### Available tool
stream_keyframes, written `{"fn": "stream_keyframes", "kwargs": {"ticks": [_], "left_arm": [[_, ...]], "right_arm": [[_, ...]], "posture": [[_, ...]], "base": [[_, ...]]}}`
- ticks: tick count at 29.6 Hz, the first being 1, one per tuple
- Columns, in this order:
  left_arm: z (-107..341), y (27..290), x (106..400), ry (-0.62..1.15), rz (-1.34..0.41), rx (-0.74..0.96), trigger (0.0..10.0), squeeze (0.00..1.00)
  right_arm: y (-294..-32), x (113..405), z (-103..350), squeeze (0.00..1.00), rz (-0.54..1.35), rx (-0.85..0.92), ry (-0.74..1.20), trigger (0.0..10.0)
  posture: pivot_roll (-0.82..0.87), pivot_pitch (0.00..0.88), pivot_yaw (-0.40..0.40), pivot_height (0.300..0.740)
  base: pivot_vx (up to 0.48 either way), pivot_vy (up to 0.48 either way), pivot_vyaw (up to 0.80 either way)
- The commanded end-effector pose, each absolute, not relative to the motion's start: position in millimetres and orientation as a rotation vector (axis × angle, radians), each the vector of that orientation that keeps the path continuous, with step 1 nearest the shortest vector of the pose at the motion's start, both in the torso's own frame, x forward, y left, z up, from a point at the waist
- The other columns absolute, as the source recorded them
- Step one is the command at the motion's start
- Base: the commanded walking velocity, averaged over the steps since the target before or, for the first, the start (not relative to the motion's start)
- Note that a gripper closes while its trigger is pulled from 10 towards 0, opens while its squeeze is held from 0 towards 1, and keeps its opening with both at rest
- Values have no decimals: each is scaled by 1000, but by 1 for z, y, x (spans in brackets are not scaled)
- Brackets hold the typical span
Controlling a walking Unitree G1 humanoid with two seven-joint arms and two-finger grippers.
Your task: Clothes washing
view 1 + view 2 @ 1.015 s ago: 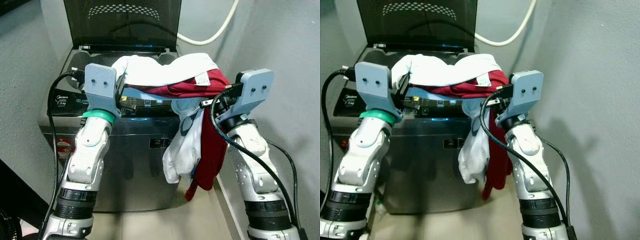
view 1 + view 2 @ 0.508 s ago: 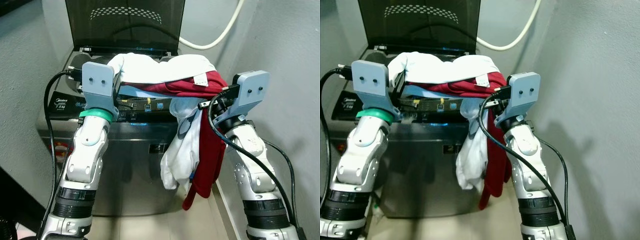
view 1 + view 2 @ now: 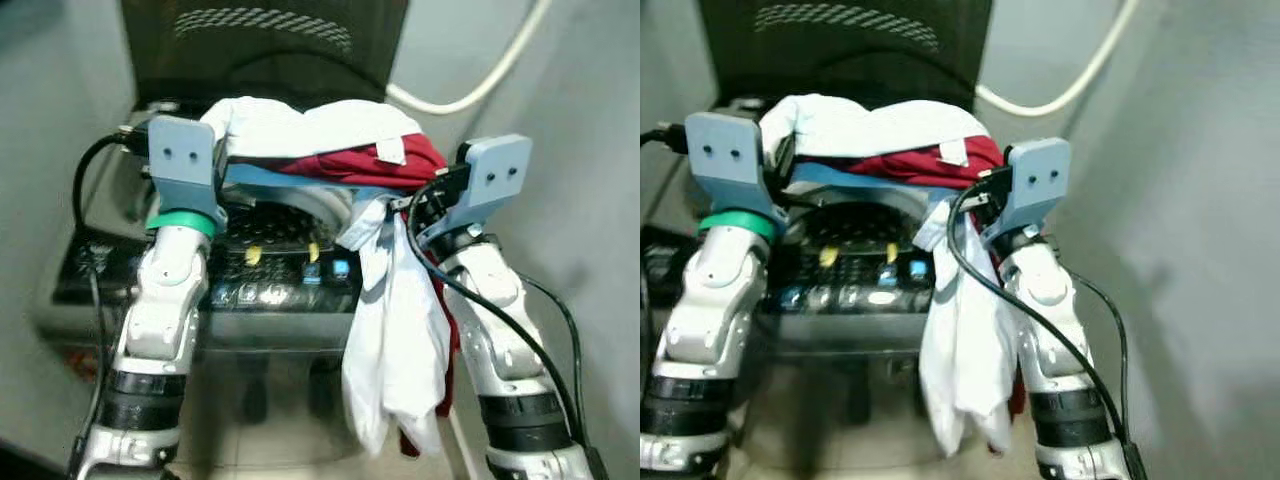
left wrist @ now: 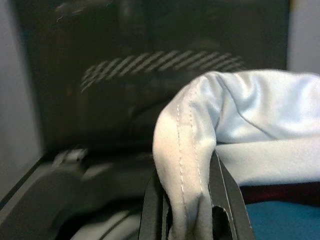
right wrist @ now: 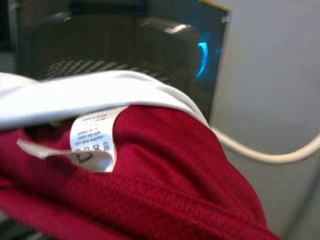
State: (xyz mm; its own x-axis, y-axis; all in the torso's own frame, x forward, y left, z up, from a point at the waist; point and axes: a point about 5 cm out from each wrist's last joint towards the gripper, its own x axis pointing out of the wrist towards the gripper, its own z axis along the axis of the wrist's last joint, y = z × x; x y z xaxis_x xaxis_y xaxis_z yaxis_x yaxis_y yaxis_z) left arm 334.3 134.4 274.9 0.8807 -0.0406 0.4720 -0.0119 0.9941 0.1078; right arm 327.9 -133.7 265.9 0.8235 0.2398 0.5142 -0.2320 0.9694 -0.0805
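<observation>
Left gripper [image 4: 192,200] seemingly pinching white garment [image 4: 240,125]

Head stereo pair looks forward and down from above the washing machine [image 3: 250,290], close in; both eyes share the open lid [image 3: 265,40], the drum mouth and the clothes. Left wrist camera faces the lid, right behind a white fabric fold [image 4: 200,145]. Right wrist camera faces it over red fabric [image 5: 165,185].

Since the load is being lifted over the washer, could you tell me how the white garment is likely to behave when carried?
The white garment is probably floppy: it sags in a long fold beside the right gripper. It likely bunches easily, as it wrinkles between the left gripper's fingers. It might snag on the washer rim.
</observation>
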Motion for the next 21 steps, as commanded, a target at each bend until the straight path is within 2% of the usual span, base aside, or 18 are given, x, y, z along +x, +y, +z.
{"fn": "stream_keyframes", "kwargs": {"ticks": [1, 12, 15, 18, 20, 21], "left_arm": [[277, 137, 333, -501, -4, 108, 10000, 0], [282, 133, 334, -504, -60, 106, 10000, 0], [285, 131, 333, -522, -113, 130, 10000, 0], [292, 132, 330, -548, -180, 157, 10000, 0], [306, 136, 325, -591, -264, 162, 10000, 0], [306, 136, 325, -591, -264, 162, 10000, 0]], "right_arm": [[-135, 326, 270, 0, 243, -11, -579, 10000], [-134, 325, 269, 0, 249, -12, -579, 10000], [-131, 323, 271, 0, 295, -20, -584, 10000], [-122, 319, 276, 0, 400, -23, -595, 10000], [-107, 313, 287, 0, 537, -49, -623, 10000], [-107, 313, 287, 0, 537, -49, -623, 10000]], "posture": [[27, 0, 2, 740], [26, 6, 10, 740], [28, 7, 7, 740], [28, 8, 5, 740], [28, 8, 5, 740], [28, 8, 5, 740]], "base": [[0, 0, 0], [0, 0, 0], [0, 0, 0], [0, 0, 0], [0, 0, 0], [0, 0, 0]]}}
